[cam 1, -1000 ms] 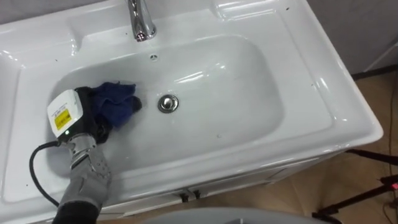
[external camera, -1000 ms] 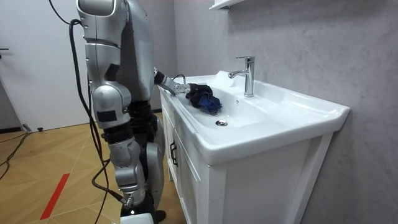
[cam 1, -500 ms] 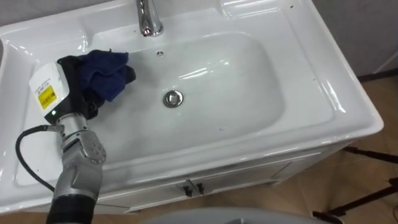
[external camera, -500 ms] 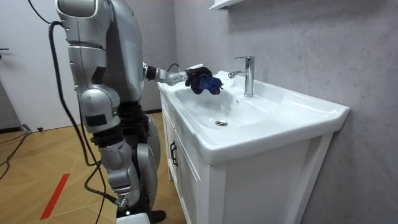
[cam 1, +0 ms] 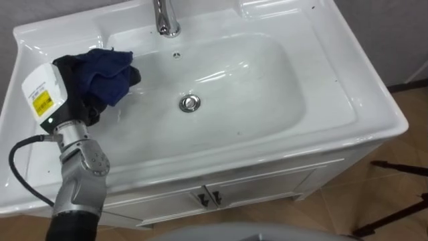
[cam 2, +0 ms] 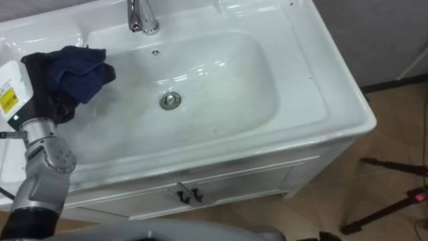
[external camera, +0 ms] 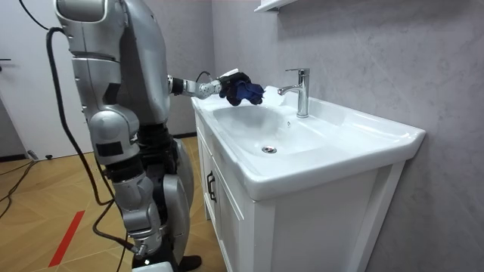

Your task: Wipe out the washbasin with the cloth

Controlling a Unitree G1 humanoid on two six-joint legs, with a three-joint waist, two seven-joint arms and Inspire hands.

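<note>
The white basin [cam 1: 234, 87] lies below me, with a chrome drain [cam 1: 190, 102] in the middle of its bowl. My left hand [cam 1: 72, 100] is shut on a dark blue cloth [cam 1: 101, 72], which is bunched in its curled fingers. In the room view the left hand [external camera: 225, 78] holds the cloth [external camera: 243, 91] in the air above the basin's [external camera: 318, 159] far left end, clear of the bowl. The right eye view has the same cloth [cam 2: 75, 72] over the bowl's left slope.
A chrome faucet [cam 1: 166, 17] stands at the back rim, and shows as the tap [external camera: 301, 91] against the grey wall. White cabinet doors [cam 1: 221, 194] with small dark handles sit under the basin. I stand at the cabinet's front, on the wooden floor [external camera: 45, 196].
My left hand has lifted the blue cloth out of the bowl, up and towards the basin's left end. The robot has straightened and drawn back a little, so the eye views have shifted.
</note>
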